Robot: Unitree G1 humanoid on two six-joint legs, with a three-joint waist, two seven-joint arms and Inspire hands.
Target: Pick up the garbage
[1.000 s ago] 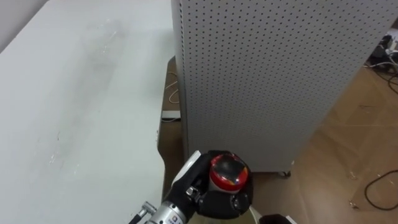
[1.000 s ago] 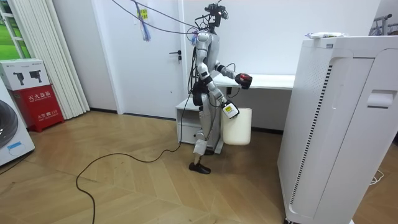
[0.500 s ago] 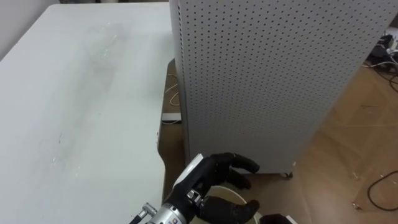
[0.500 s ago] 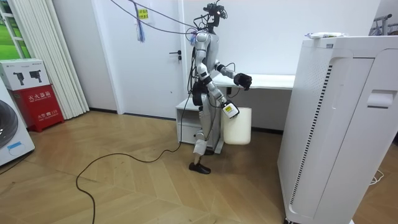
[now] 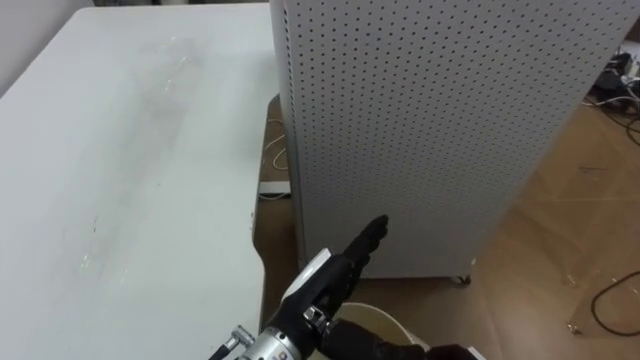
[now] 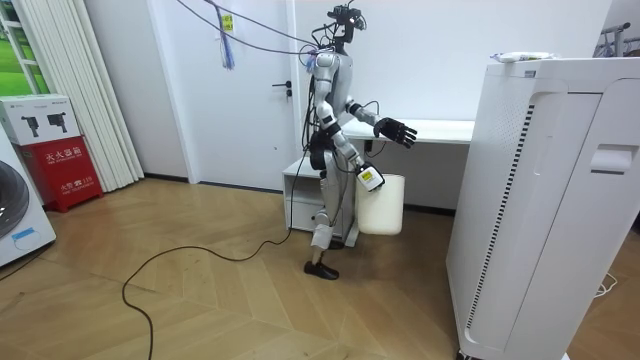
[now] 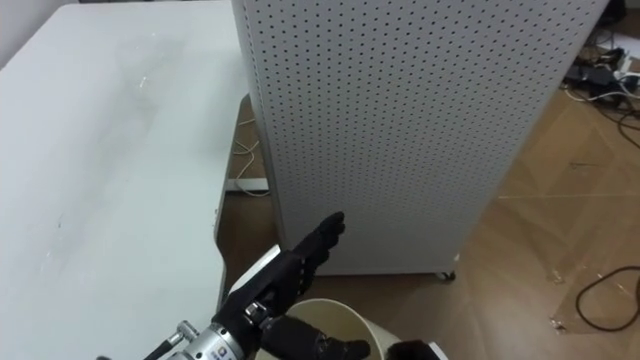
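Beside the end of the white table [image 6: 432, 129], the robot stood upright on the wooden floor [image 6: 220, 310], as the room view showed.

Left hand [image 5: 335, 280]: stretched forward at about table-top level. The fingers [image 5: 368, 240] were straight and fanned, and we saw nothing held in them. From the head camera the hand hung over the rim of the cream waste bin [image 7: 348, 314]. Its fingertips pointed toward the perforated white cabinet [image 5: 430, 120] and stood apart from it.

Right hand [image 6: 369, 179]: low, at the upper edge of the waste bin in the room view. It gripped the waste bin.

Garbage: we could not tell where it lay. The inside of the waste bin was mostly hidden by the left hand and by the lower edge of the eye views.

Surroundings: the perforated white cabinet stood just beside the table's end, with a narrow gap between them, and a small caster [image 5: 461, 280] showed at its base. A loose black cable [image 5: 610, 300] lay on the floor to the cabinet's right. At the room view's left we noted a closed door [image 6: 262, 95] behind the robot. A red-and-white box [image 6: 55, 150] stood against the curtain [image 6: 75, 90].
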